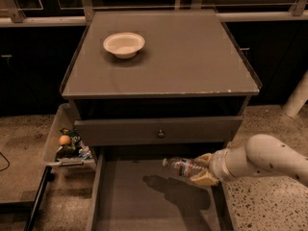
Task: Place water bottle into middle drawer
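A squat grey-brown cabinet [163,57] with a flat matte top is standing on a speckled, stone-look floor [269,211]. A round, shallow white bowl [124,44] is sitting on the top, toward its rear left corner. Under the top, a drawer with a flat grey front panel [202,129] is showing a small round knob [160,134] at its centre. Beneath that, the middle drawer [125,201] is standing pulled far out toward the camera: a wide box with a smooth bare floor and low, thin side walls.

The robot's smooth, rounded white arm [269,160] is reaching in from the right edge, level with the open drawer. At its tip the gripper [201,169] is pointing left. Its two tan fingers [204,159] are clamping the water bottle [182,167] by its base end, one finger above and one below. The bottle is small, clear and crinkled, with a red-and-blue label band. It is lying roughly horizontal in the air with its white cap pointing left. It is hanging over the right part of the drawer's floor, not touching it, and casting a dark shadow [175,191] there.

Left of the cabinet, a clear plastic bin [53,129] is holding snack packets and a small round orange item [64,139].
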`<state>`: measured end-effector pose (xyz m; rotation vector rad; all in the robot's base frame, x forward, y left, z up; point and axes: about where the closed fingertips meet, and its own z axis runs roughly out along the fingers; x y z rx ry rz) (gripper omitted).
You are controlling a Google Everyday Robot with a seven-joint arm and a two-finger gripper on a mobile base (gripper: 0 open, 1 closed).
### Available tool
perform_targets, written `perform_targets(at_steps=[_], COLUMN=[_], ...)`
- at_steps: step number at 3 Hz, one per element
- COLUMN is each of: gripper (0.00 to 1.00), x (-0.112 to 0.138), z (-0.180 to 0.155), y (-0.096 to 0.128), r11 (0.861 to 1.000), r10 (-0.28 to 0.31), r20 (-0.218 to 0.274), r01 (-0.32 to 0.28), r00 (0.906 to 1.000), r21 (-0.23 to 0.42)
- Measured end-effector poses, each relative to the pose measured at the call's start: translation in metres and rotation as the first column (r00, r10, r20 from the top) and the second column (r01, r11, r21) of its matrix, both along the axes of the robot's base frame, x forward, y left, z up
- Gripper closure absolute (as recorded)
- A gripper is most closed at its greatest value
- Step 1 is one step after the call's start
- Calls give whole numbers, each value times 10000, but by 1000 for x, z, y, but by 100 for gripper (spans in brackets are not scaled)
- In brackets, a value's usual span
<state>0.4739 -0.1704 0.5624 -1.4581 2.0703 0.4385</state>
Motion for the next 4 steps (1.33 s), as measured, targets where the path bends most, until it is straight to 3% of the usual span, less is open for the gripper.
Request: perform_targets(at_steps=[1,2,4], gripper=[100,100,100], x=[-1,-1,11], z=[-41,-41,-84], y=[-13,-13,-5], r11=[9994,9994,9977], r10=[-170,-171,-382], r20=[-310,-312,-657], r01=[179,180,418], r00=[9994,9994,9971], r21=[283,282,532])
